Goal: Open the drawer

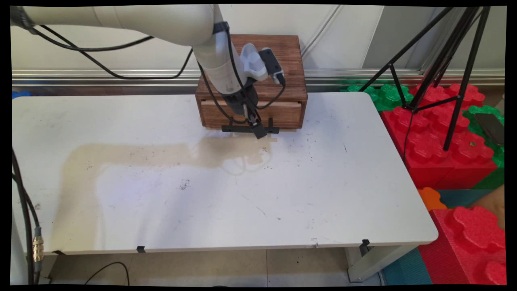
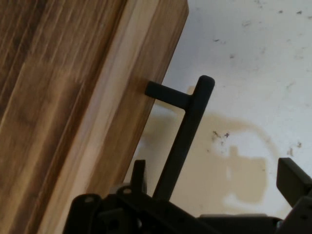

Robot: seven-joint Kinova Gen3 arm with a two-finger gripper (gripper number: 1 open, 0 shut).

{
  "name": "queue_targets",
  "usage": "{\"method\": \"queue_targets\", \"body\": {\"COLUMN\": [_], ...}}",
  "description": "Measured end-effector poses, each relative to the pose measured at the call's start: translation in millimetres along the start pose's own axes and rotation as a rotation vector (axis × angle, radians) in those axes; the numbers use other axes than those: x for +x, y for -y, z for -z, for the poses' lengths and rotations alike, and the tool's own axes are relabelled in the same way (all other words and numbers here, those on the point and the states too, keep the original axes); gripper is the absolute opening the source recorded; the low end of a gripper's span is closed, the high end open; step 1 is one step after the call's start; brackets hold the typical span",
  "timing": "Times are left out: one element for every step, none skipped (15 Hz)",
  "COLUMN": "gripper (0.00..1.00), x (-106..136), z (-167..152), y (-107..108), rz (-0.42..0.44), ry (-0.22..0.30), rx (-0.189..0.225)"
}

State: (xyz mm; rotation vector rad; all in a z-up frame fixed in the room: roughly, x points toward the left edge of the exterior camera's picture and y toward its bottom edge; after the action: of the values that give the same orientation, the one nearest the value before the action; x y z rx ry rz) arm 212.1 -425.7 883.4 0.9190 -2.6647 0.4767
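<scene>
Tool [image 2: 214, 187] open, fingers straddling black drawer handle [image 2: 183, 134] of wooden box [image 1: 258, 81], table [image 1: 202, 202] 12 o'clock edge; nothing gripped.

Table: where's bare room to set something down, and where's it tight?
The table is bare on its whole near half and its right side, between the wooden drawer box and the right edge. The arm's tan shadow crosses the left part. It is crowded only at the back centre, where the claw is at the drawer's black handle.
</scene>
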Motion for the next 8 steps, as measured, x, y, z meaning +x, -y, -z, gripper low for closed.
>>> {"method": "queue_targets", "body": {"gripper": [1.00, 1.00, 1.00, 1.00, 1.00, 1.00, 1.00, 1.00], "x": [0, 1, 1, 1, 1, 1, 0, -1], "z": [-5, -10, -15, -20, -24, -28, -33, -38], "y": [1, 2, 3, 4, 4, 5, 5, 6], "rz": [-0.005, -0.009, -0.014, -0.018, -0.021, -0.023, -0.027, -0.030], "ry": [0.002, 0.004, 0.007, 0.008, 0.010, 0.011, 0.014, 0.017], "rx": [-0.001, -0.003, -0.006, -0.009, -0.011, -0.014, -0.018, -0.023]}}
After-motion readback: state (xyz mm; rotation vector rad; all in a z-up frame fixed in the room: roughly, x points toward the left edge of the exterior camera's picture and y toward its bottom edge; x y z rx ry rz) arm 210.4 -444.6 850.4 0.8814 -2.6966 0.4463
